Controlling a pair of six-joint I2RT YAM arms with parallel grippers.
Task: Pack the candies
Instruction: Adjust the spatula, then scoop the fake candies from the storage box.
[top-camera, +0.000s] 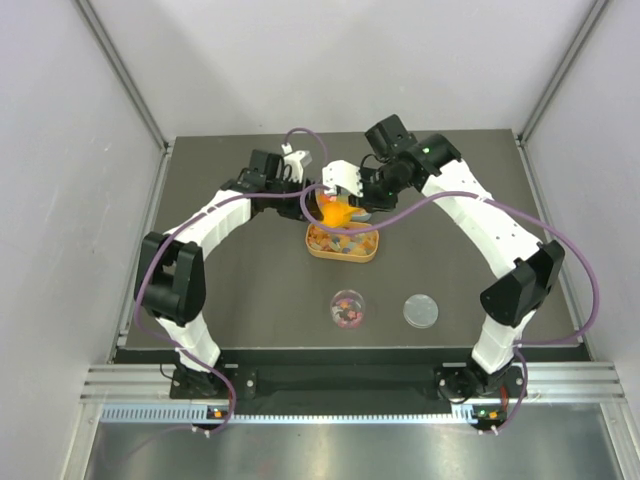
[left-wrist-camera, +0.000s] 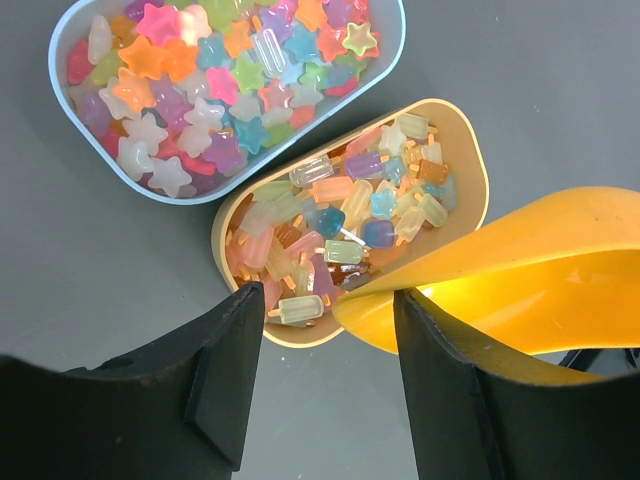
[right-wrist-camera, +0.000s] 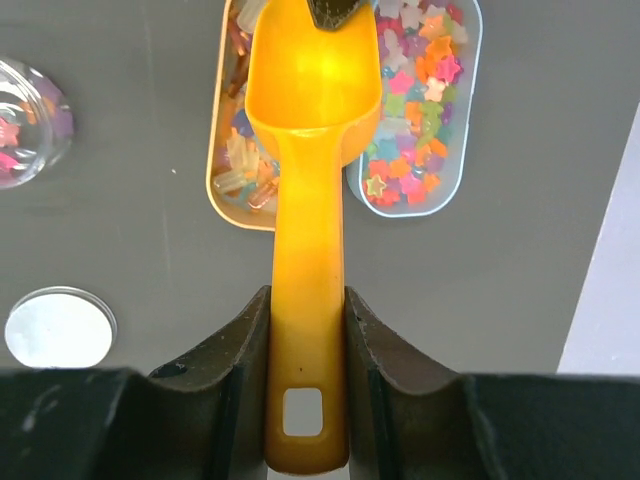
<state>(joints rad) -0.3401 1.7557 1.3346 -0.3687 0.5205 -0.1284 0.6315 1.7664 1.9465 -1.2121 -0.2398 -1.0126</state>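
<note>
1. The right gripper (right-wrist-camera: 305, 300) has its jaws clenched on the handle of the orange scoop (right-wrist-camera: 305, 230). The scoop's bowl looks empty and hangs over the seam between the tan tray (left-wrist-camera: 480, 165) and the blue tray (left-wrist-camera: 54, 60).
2. The left gripper (left-wrist-camera: 328, 300) hangs over the near end of the tan tray with its jaws released and spread. The scoop's lip is just inside one finger, and I cannot tell whether they touch.
3. The candies (left-wrist-camera: 330, 220) fill both trays, lolly shapes in the tan one and stars in the blue. A few sit in the round dish (top-camera: 365, 308) beside its lid (top-camera: 421, 311).
4. Risk: a dark fingertip sits over the scoop's front lip in the right wrist view. Digging down could jam the scoop against it and twist the handle in the grip.
5. Risk: nothing pins the tan tray. A hard push could make it skid or tip, spilling sweets onto the counter (top-camera: 240, 300).
6. Risk: the dish mouth looks small against the scoop's bowl, so a quick pour would likely overshoot.
7. The lolly shapes are long, but they lie jumbled with sticks pointing every way, and the stars have no long axis. The scoop's long axis runs straight out from the right jaws, bowl leading, roughly along the tan tray's length.
</note>
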